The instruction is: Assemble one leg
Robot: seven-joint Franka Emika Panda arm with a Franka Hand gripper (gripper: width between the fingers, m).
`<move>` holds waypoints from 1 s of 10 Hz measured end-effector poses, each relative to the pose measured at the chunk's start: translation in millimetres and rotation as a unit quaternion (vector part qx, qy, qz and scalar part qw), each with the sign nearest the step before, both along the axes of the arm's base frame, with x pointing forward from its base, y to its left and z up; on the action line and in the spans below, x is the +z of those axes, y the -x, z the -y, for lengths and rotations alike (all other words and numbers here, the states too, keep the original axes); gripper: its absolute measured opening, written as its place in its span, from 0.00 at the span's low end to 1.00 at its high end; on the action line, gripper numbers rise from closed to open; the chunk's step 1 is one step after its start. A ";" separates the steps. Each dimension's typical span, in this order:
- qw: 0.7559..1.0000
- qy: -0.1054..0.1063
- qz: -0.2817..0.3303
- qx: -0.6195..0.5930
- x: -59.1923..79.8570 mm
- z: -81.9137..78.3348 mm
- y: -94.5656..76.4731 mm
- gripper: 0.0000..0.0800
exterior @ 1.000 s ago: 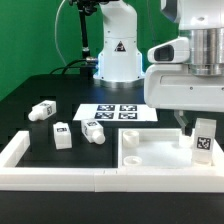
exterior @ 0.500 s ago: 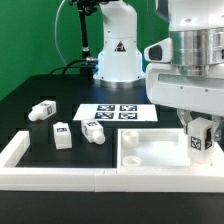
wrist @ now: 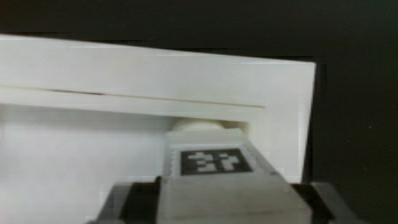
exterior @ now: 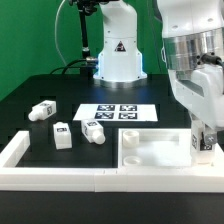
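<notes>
My gripper (exterior: 204, 128) is shut on one white leg (exterior: 203, 141) with a black-and-white tag. It holds the leg upright at the corner of the large flat white tray-like piece (exterior: 150, 150) on the exterior view's right. In the wrist view the leg (wrist: 215, 158) sits between my fingers (wrist: 135, 203), its far end against the white piece (wrist: 107, 120). Whether it is seated in a hole is hidden. Three more legs lie on the black table at the exterior view's left: one far left (exterior: 41, 111), one in the middle (exterior: 61, 133), one nearer the centre (exterior: 95, 130).
The marker board (exterior: 118, 113) lies flat behind the loose legs. The robot base (exterior: 117, 55) stands at the back. A low white rail (exterior: 50, 180) runs along the front and bends back at the exterior view's left.
My wrist and hand have turned over the tray-like piece's corner and my gripper has closed on the leg. The leg stays at that corner. The loose legs have not moved.
</notes>
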State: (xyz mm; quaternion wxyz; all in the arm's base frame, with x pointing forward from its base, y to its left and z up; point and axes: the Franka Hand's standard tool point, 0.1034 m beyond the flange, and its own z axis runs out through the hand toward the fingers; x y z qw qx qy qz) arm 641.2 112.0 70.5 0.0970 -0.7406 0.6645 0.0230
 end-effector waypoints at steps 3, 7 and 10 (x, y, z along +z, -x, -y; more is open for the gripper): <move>0.972 0.038 0.014 0.232 4.0 -0.2 1.5 0.70; 0.904 0.067 0.042 0.421 1.3 -0.3 5.7 0.81; 0.799 0.097 0.054 0.591 2.0 0.0 4.4 0.81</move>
